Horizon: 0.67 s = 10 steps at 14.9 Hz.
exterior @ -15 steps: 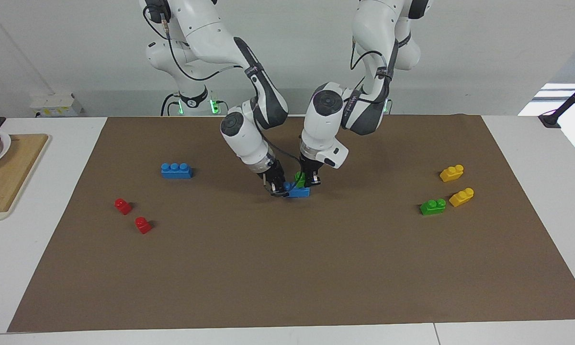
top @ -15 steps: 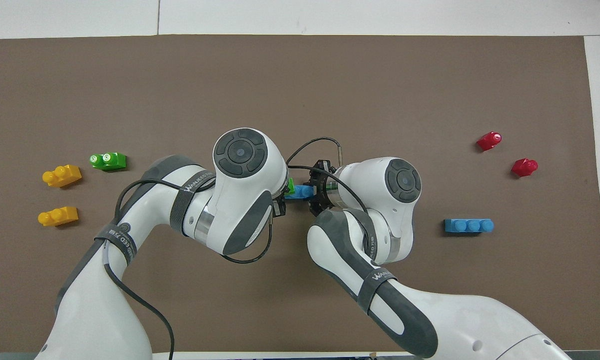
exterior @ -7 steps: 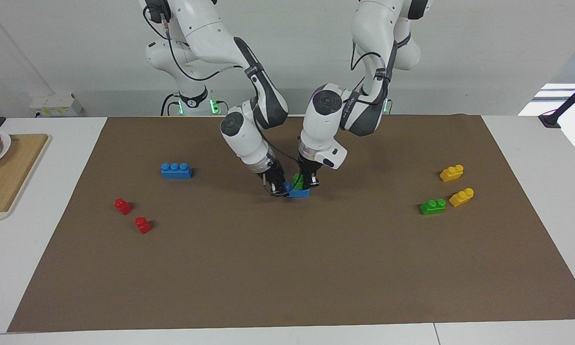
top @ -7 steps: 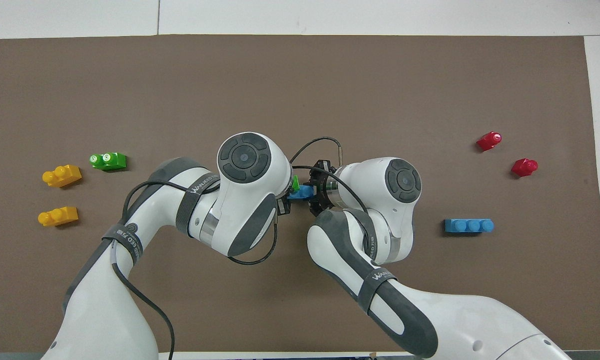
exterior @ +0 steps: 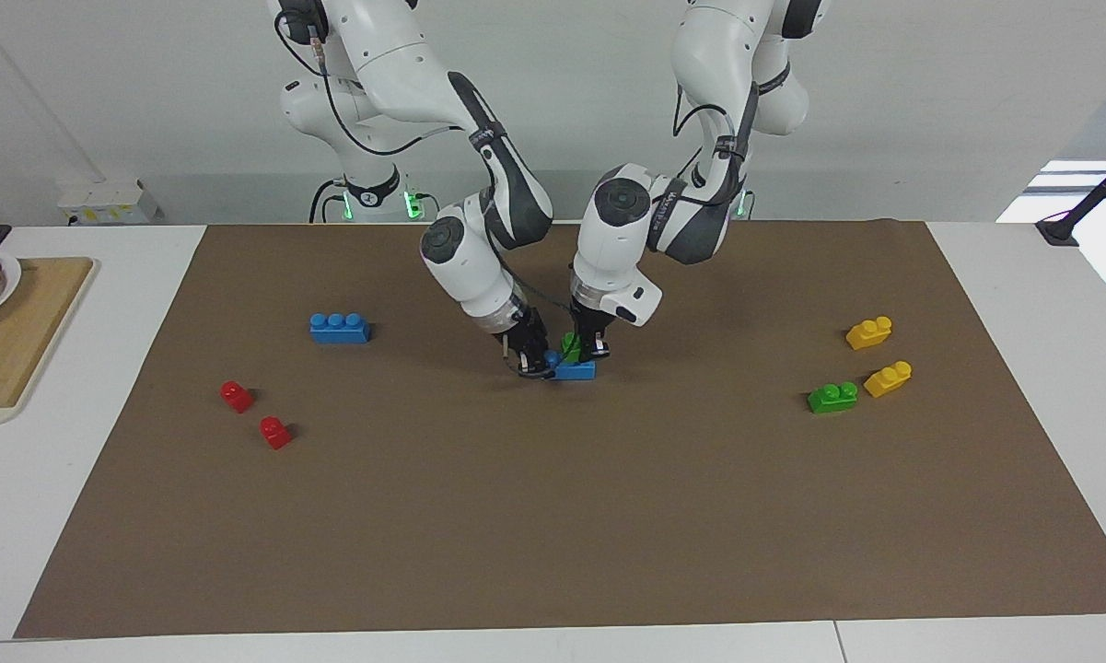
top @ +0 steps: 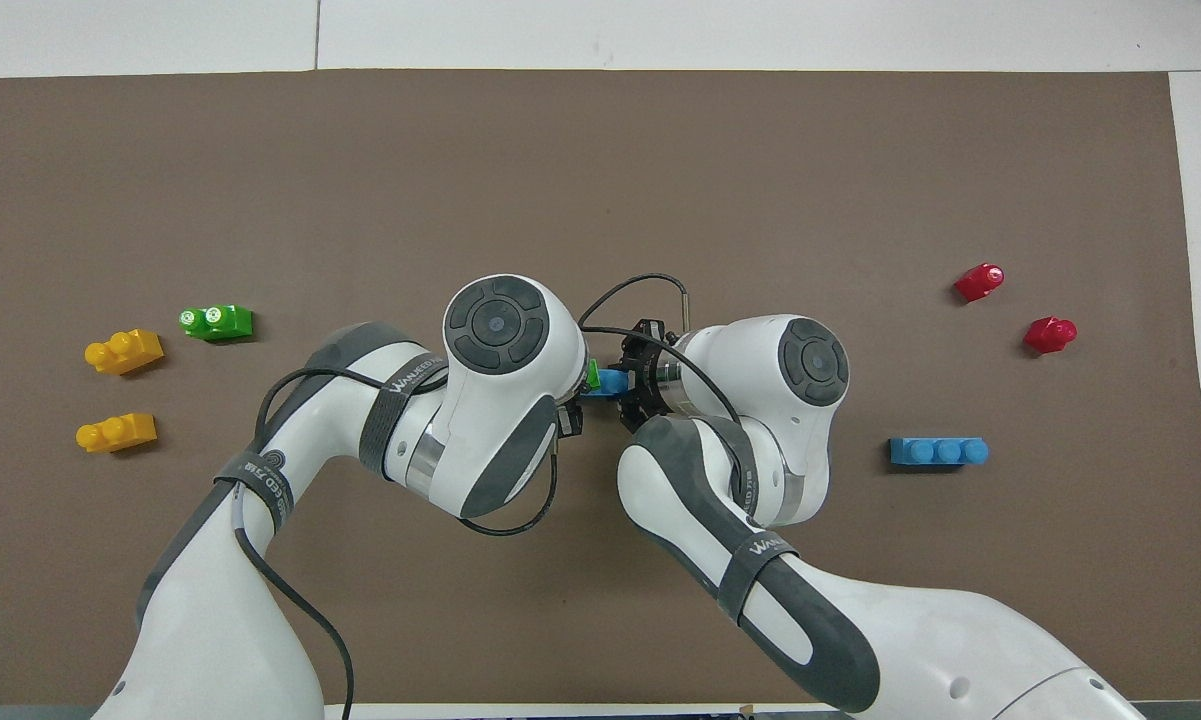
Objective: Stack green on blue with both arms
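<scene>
In the overhead view a dark-grey strap [top: 405, 385] around the left arm's forearm carries white lettering that appears to begin "WAN", the rest not legible. A second strap [top: 257, 480] lower on that arm bears a round white logo and more white lettering that cannot be made out. A strap [top: 758, 552] on the right arm carries similar white lettering, also beginning "WAN"; in the facing view the straps' print is unreadable.
</scene>
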{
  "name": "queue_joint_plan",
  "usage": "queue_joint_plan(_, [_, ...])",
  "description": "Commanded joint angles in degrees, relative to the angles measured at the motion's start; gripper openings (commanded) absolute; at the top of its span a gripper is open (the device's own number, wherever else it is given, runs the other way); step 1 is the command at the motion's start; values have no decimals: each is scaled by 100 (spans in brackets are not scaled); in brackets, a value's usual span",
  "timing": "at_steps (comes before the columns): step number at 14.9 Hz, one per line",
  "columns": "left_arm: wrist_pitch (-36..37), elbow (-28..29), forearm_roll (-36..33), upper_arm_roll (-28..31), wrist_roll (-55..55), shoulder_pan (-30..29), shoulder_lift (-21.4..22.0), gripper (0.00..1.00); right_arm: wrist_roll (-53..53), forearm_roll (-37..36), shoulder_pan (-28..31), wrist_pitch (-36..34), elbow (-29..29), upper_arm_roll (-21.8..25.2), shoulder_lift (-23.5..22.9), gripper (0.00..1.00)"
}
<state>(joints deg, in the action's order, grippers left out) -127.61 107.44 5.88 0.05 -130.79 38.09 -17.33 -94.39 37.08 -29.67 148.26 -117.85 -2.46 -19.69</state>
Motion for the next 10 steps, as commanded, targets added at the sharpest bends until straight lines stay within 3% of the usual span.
queue_joint_plan(1, [-247, 172, -69, 82, -113, 111, 37, 0, 175, 159, 14, 238, -142, -18, 9, 0])
queue_joint_plan(10, [-344, 348, -122, 82, 386, 111, 11, 0, 175, 168, 22, 238, -142, -18, 9, 0])
